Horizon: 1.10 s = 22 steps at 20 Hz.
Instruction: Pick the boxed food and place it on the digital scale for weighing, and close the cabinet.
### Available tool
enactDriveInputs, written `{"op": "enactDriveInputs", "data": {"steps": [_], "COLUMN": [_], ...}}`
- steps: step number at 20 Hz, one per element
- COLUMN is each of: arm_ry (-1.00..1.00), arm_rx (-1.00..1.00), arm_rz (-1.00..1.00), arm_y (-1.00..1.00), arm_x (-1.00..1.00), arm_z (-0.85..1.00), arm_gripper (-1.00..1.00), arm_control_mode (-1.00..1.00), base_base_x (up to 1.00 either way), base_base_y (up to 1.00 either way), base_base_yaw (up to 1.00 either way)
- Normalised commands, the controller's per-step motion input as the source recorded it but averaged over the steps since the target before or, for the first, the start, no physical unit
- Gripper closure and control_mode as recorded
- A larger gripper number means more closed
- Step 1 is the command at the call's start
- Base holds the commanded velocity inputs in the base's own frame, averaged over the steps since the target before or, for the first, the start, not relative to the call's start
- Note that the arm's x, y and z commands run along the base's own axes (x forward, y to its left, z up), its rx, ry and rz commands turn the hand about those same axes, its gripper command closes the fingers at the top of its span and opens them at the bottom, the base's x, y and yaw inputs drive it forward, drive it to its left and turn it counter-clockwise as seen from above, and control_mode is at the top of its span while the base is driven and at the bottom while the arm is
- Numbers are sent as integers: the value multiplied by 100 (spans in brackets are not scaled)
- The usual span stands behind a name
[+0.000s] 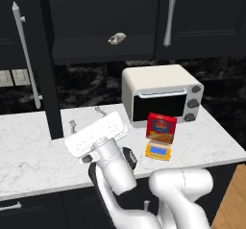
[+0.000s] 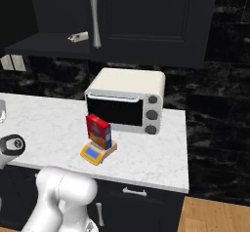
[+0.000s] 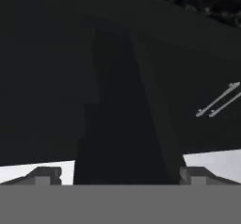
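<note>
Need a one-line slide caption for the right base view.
Red boxed food stands upright on the digital scale before the toaster oven; cabinet still open.

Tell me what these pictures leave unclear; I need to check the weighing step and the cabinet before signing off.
- Digital scale: the display reading is too small, both base views.
- Boxed food: it stands on the scale; the print is blurred.
- Small packet on the cabinet shelf: too small to identify.
- Cabinet door: open, top cut off by the frame, left base view.
- Gripper: jaws open; the dark surface ahead is unreadable, hand view.
</note>
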Motion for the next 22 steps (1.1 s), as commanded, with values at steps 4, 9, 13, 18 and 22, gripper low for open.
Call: {"op": "enactDriveInputs", "data": {"steps": [4,9,13,18,22], "arm_ry": [-57,-61,-64,-71,-70], "arm_rx": [36,39,31,-1,-23], "arm_rz": [-57,-51,-46,-21,-2], "arm_y": [75,92,95,100,100], "arm_x": [-31,-60,-60,-91,-100], "arm_z": [-44,-65,-76,-79,-30], "arm_gripper": [-100,-100,-100,-100,-100], "arm_control_mode": [-100,-100,-100,-100,-100], "base_base_x": [0,0,0,0,0], "base_base_y": [0,0,0,0,0], "base_base_yaw": [0,0,0,0,0]}}
